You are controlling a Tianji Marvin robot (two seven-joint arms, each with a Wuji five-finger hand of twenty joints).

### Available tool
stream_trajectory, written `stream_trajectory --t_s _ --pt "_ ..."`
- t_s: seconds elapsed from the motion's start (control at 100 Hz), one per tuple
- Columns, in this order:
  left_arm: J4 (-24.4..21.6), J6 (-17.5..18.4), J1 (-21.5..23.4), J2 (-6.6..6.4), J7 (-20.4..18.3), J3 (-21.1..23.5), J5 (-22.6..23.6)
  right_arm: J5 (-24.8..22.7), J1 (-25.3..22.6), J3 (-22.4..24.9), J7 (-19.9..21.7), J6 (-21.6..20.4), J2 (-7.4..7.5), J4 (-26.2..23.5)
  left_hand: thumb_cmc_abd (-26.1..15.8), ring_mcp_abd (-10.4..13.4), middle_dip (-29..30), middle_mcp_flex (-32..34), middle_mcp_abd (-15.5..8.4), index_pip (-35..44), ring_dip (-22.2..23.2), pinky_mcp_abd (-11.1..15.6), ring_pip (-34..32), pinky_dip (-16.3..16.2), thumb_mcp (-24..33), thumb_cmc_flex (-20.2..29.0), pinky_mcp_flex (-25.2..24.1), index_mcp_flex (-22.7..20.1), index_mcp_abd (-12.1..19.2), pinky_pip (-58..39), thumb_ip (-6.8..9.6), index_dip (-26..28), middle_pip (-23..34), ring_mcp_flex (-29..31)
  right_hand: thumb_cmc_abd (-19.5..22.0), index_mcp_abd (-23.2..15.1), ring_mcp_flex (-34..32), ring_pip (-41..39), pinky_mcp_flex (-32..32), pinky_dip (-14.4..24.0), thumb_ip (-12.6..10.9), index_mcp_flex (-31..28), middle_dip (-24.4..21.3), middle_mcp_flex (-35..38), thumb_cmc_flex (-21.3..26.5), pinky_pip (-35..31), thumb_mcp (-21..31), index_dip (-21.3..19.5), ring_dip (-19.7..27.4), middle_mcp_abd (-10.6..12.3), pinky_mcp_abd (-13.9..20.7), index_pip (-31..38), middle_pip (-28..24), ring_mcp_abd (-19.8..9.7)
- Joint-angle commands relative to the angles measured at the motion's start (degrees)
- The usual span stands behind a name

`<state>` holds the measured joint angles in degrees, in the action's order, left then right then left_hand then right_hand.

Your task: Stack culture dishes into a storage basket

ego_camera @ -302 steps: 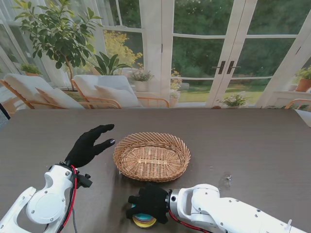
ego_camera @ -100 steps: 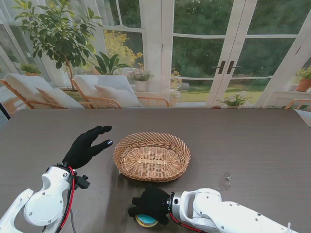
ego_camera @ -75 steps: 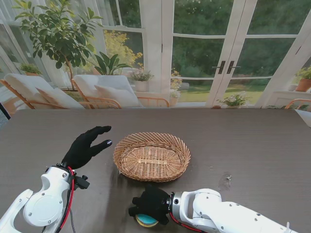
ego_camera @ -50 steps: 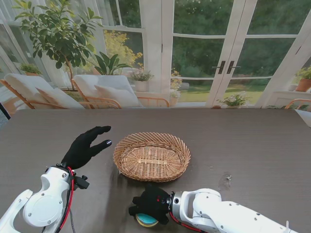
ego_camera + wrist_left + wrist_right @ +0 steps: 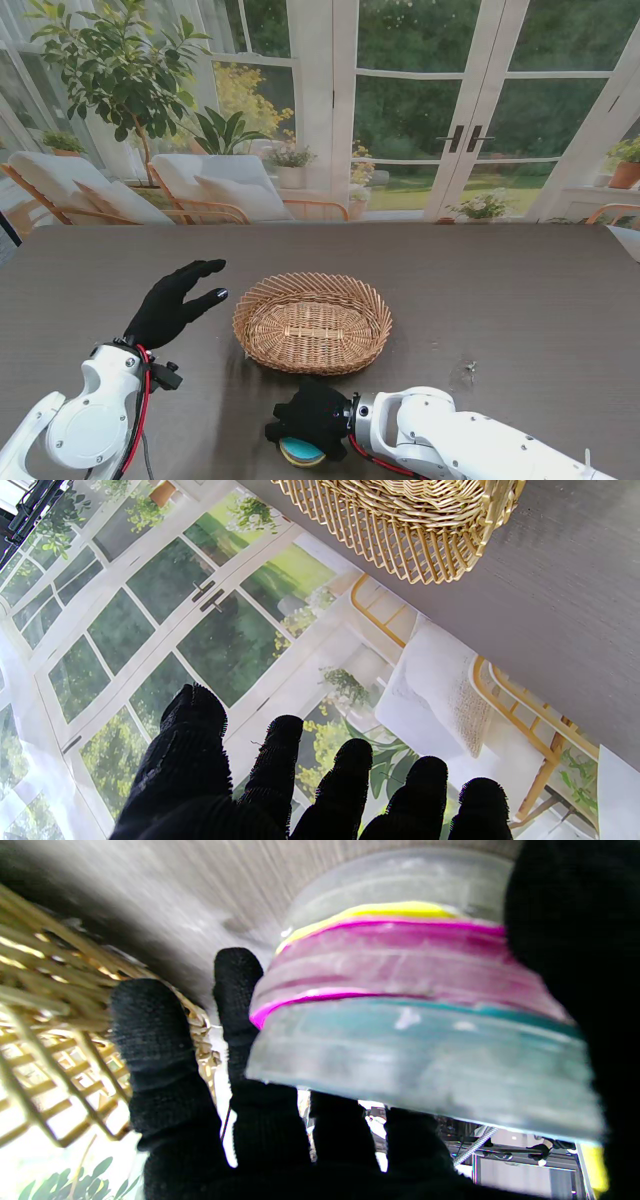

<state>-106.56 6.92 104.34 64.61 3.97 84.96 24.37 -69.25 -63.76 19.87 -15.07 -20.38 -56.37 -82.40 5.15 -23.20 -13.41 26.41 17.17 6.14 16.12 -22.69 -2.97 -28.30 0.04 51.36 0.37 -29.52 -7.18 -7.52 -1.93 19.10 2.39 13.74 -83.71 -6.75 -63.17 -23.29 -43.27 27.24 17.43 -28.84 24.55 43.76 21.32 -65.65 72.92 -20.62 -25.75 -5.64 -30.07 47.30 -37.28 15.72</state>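
The right hand (image 5: 312,424), in a black knit glove, was closed around a stack of clear round plastic culture dishes (image 5: 301,452) with teal, magenta and yellow layers. The stack sat just on the near side of the oval woven wicker storage basket (image 5: 312,322), close to the basket's near rim and well short of its floor. In the right wrist view the gloved fingers (image 5: 150,1040) wrapped one flank of the culture dishes (image 5: 410,1010) and what was probably the thumb covered the other, though motion blur left the exact contact uncertain. The basket held no dishes.

The left hand (image 5: 172,303) hovered with fingers spread and holding nothing, beside the basket's left rim, apart from the weave.

The step in hand appeared to be grasping the stack for transfer. Done well, it would call for even pressure on opposite sides so the layers do not shear, a level carry, enough height to clear the basket's rim, and a release only once the bottom dish rests flat on the woven floor near the basket's centre.
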Motion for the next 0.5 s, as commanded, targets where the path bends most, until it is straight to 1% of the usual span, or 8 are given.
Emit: stream_trajectory --t_s 0.0,0.17,0.23,0.49 --pt "-0.4 0.0 0.3 0.21 -1.0 0.1 -0.1 -0.7 -0.4 -0.9 1.0 0.0 0.17 1.2 -2.5 -0.3 -0.4 -0.7 0.0 0.0 0.6 -0.6 -0.3 -1.0 -1.0 1.5 0.0 -0.1 1.9 -0.2 1.36 0.2 0.0 1.5 9.0 3.6 -5.7 -3.6 -10.1 -2.0 -6.4 -13.4 6.1 10.1 9.4 -2.5 10.2 -4.1 -0.9 6.0 1.0 13.6 -8.5 -7.6" --pt "-0.5 0.1 0.4 0.24 -0.9 0.3 -0.1 -0.7 -0.3 -0.9 0.7 0.0 0.15 1.3 -2.5 -0.3 -0.4 -0.7 -0.1 0.3 0.6 -0.7 -0.3 -1.0 -1.0 1.5 0.1 -0.7 2.0 -0.3 1.36 0.3 0.0 1.4 9.6 3.7 -6.7 -4.4 -11.0 -1.9 -6.5 -14.5 6.2 11.3 9.7 -3.4 10.1 -4.0 -1.3 5.9 1.7 13.7 -8.4 -8.1" --pt "-0.5 0.1 0.5 0.26 -0.8 0.3 -0.1 -0.7 -0.2 -1.1 0.3 0.0 0.11 1.5 -2.5 -0.3 -0.4 -0.7 0.0 0.0 0.7 -0.7 -0.3 -1.0 -1.0 1.5 0.1 -0.1 2.0 -0.2 1.36 0.2 0.0 1.5 9.6 3.8 -7.2 -4.6 -11.4 -1.9 -6.5 -15.0 6.3 11.9 9.8 -3.8 10.1 -4.0 -1.5 5.7 2.1 13.9 -8.4 -8.4" --pt "-0.6 0.1 0.6 0.26 -0.8 0.4 -0.2 -0.5 -0.3 -1.0 0.1 0.0 0.0 1.7 -2.5 -0.4 -0.4 -0.7 0.0 0.1 0.7 -0.8 -0.3 -1.0 -1.0 1.5 0.2 -0.2 1.9 -0.2 1.36 0.2 0.0 1.5 10.2 3.9 -7.9 -5.2 -12.0 -2.0 -6.5 -15.7 6.7 12.9 9.9 -4.3 10.0 -4.1 -1.8 5.5 2.4 14.3 -8.5 -8.6"
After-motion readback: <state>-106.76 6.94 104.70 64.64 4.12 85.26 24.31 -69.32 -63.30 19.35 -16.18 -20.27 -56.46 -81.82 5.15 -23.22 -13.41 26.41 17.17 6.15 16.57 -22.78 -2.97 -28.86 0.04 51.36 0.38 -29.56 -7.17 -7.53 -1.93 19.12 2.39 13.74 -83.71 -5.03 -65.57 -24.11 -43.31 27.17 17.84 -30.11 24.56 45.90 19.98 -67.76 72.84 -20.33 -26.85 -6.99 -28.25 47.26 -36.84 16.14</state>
